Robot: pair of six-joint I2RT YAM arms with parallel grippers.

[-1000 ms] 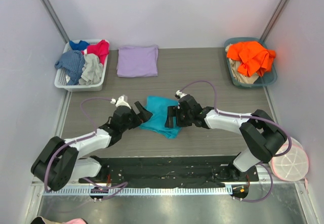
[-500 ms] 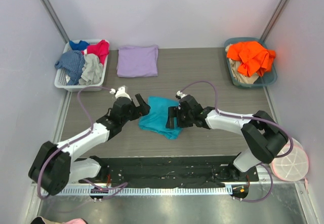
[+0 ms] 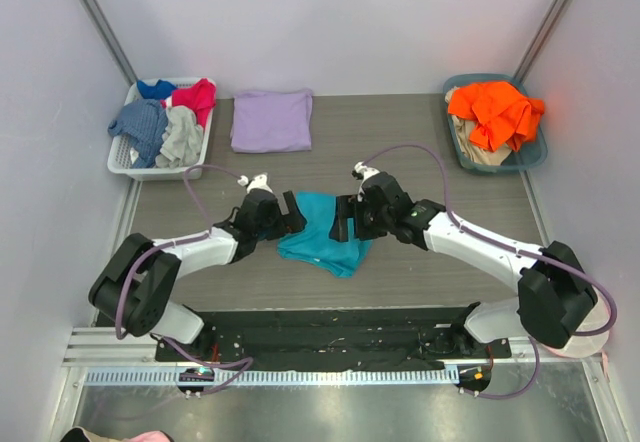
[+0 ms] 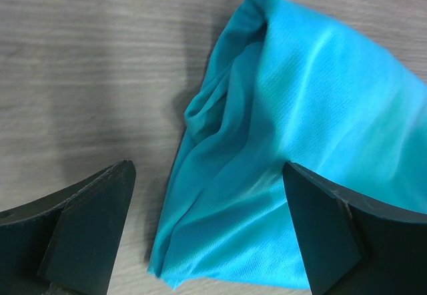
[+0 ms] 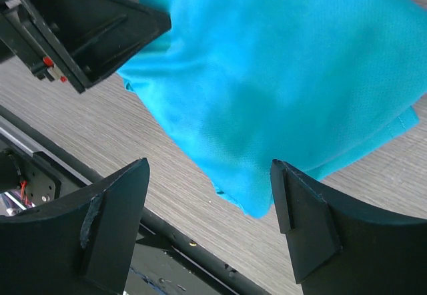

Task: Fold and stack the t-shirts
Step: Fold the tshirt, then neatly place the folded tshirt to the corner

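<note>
Left pincer (image 4: 207,175) and right pincer (image 5: 208,165), spread, flank the seemingly folded teal t-shirt (image 3: 322,237); snagging one layer, we fear, unfolds it.

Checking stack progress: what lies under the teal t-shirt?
Grey table shows all around the teal t-shirt; whatever is directly beneath it is covered. The lavender t-shirt lies apart, farther back.

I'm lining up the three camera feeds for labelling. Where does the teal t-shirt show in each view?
Top external: the teal t-shirt lies crumpled near the middle of the picture.
Left wrist: it fills the centre and right, with its bunched edge towards the left.
Right wrist: it covers the upper centre and right.
Shared landmark: the grey wood-grain table, bare beside the shirt in every view.
</note>
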